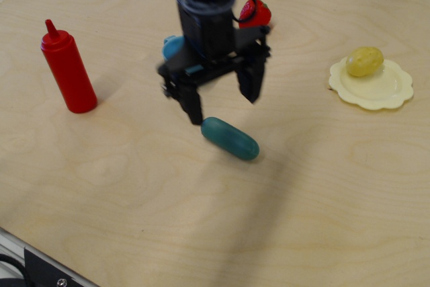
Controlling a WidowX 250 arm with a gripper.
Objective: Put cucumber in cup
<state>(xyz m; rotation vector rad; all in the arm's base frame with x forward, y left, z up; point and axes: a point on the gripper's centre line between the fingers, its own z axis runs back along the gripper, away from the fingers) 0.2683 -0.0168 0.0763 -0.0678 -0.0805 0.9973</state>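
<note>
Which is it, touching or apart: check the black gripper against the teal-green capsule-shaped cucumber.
Cannot tell. In the only view, one black finger of the open gripper ends right beside the cucumber; motion blur hides any gap.

Cucumber [230,138]: I see a smooth teal-green capsule with rounded ends, lying flat on the counter, long axis running from upper left to lower right, near the middle of my view.
Cup [173,47]: light blue; I see only a rounded sliver of it, farther back and well apart from the cucumber.
</note>
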